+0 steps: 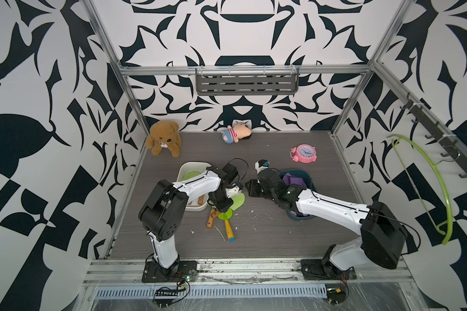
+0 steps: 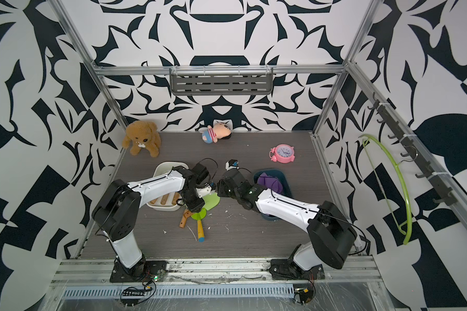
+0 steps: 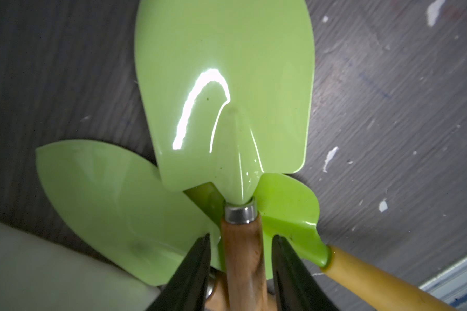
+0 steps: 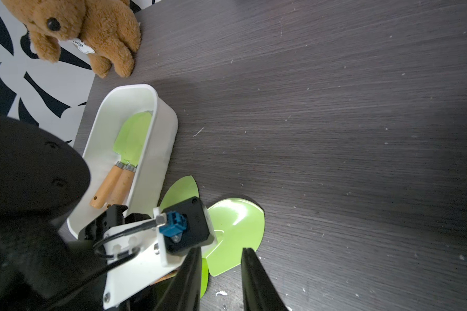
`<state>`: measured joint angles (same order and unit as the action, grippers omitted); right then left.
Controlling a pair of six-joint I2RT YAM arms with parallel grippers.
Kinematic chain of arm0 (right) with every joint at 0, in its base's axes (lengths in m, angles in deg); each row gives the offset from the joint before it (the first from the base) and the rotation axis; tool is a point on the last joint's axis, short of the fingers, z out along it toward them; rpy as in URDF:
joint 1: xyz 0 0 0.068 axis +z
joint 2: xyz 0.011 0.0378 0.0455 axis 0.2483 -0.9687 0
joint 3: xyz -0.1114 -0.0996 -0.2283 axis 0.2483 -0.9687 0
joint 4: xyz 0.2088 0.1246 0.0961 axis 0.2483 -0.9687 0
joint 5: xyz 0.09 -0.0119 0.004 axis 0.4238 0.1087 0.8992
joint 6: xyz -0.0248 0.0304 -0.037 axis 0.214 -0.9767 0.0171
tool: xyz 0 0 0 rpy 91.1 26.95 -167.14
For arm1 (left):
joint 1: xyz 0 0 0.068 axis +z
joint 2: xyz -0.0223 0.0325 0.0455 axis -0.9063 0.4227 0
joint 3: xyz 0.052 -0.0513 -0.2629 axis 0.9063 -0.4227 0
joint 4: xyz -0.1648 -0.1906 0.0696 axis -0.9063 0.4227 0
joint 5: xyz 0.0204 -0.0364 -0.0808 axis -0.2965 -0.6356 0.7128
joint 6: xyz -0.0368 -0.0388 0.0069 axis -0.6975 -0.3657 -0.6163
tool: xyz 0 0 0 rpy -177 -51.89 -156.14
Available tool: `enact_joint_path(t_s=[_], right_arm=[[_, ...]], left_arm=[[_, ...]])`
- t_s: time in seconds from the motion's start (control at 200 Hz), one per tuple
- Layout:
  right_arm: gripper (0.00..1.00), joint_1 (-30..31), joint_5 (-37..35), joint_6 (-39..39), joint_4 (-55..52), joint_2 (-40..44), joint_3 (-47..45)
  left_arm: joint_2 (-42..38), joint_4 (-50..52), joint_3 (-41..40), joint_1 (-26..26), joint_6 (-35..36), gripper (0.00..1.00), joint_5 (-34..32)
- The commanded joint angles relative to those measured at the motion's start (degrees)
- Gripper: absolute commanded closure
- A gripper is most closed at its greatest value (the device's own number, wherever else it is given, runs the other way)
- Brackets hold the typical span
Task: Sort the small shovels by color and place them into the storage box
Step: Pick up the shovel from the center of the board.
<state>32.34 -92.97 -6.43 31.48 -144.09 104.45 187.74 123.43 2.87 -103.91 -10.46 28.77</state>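
Three lime-green small shovels lie overlapped on the dark table beside the white storage box. The uppermost shovel has a brown wooden handle, and my left gripper is open astride that handle, with a thin gap on each side. A second green blade lies under it. The third shovel has a yellow, blue-tipped handle. The white box holds green shovels with brown handles. Just past the pile, my right gripper hangs open and empty above a green blade's edge. Purple shovels fill the blue box under my right arm.
A brown teddy bear sits at the back left corner. At the back wall lies a doll, and a pink alarm clock stands at the back right. A green hanger hangs on the right wall. White flecks dot the table.
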Motion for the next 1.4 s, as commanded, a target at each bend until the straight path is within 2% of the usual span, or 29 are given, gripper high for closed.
enact_joint_path(t_s=[0.0,0.25,0.445,0.635,0.825,1.115,1.395], right_arm=[[0.7,0.1,-1.6,0.3,0.7,2.0,-0.2],[0.7,0.0,-1.9,0.3,0.5,2.2,-0.6],[0.7,0.0,-2.4,0.3,0.2,2.6,-0.7],[0.7,0.0,-2.8,0.4,-0.1,2.8,-0.4],[0.7,0.0,-3.2,-0.1,0.5,3.4,-0.6],[0.7,0.0,-1.1,-2.1,7.9,2.7,-0.9],[0.68,0.0,3.0,-6.3,16.1,-2.3,1.3]], left_arm=[[1.6,1.4,1.1,-0.5,0.4,0.61,-0.1],[2.8,1.4,1.4,-1.1,0.3,0.62,-0.7],[2.3,1.7,1.7,-1.4,0.2,0.7,-1.0],[0.9,2.0,1.9,-1.4,0.3,0.82,-0.8],[-4.0,1.4,1.1,-1.0,0.3,1.0,-1.1],[-13.0,1.0,1.3,8.1,-2.9,1.0,6.8],[-17.5,-0.8,-0.9,12.2,-5.6,1.0,12.3]])
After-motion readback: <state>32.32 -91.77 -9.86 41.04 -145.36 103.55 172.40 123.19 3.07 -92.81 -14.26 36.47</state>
